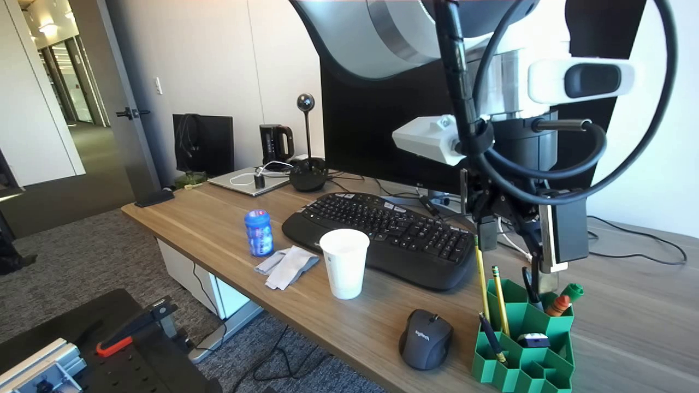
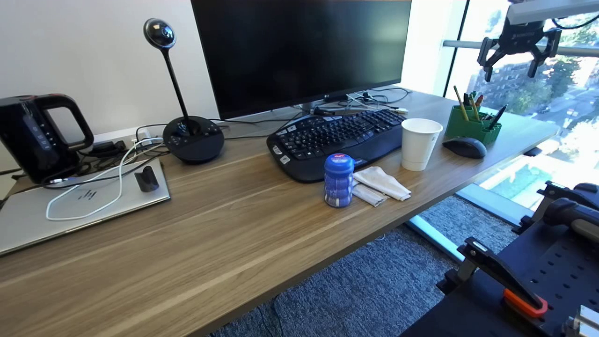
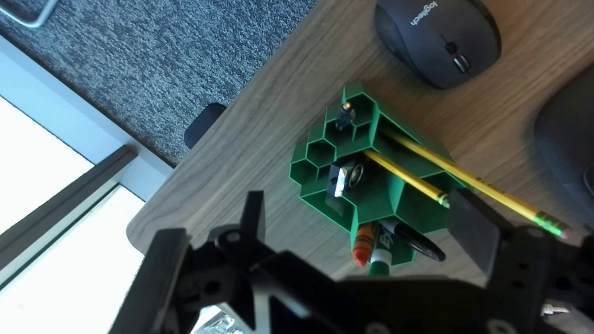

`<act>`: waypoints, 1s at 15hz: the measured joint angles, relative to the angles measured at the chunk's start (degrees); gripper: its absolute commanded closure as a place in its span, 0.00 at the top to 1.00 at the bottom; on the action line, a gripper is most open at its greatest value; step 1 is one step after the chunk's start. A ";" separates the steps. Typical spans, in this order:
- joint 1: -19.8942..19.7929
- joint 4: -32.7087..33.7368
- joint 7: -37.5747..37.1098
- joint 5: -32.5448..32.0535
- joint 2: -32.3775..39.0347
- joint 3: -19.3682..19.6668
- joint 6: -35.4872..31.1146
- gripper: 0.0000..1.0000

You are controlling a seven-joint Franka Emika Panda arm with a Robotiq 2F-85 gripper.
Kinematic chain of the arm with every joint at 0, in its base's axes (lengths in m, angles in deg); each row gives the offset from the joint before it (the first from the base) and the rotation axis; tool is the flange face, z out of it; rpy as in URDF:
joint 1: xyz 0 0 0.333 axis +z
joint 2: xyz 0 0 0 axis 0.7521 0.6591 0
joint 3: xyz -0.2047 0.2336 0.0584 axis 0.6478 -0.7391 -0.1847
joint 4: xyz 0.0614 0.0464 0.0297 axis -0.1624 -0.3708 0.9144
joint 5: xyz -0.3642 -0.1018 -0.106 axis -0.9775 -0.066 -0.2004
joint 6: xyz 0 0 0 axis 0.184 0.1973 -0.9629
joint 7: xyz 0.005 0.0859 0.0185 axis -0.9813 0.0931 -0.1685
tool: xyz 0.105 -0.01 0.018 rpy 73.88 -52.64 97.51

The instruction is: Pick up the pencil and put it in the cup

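Carefully now: my hand [image 2: 510, 74] gapes wide, empty, above the green holder [image 2: 461, 127], where two yellow pencils [image 3: 407, 177] lean. I'd centre over one, lower straight and pinch its upper end; the cup [image 1: 346, 267] stands on the surface [image 2: 224, 224].

- White tapered cup [image 1: 345, 267]: upright on the worktop [image 1: 218, 218], near its front edge.
- Yellow pencil [image 3: 482, 185], second yellow pencil [image 3: 408, 178]: both tilted in the green holder [image 1: 484, 368], near the worktop's corner.
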 measured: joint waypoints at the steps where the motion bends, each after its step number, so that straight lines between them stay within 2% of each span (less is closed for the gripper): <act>1: -0.01 -0.28 0.00 0.00 0.00 0.08 0.04 1.00; 15: 0.17 -2.44 -0.02 -1.68 1.09 0.20 0.03 1.00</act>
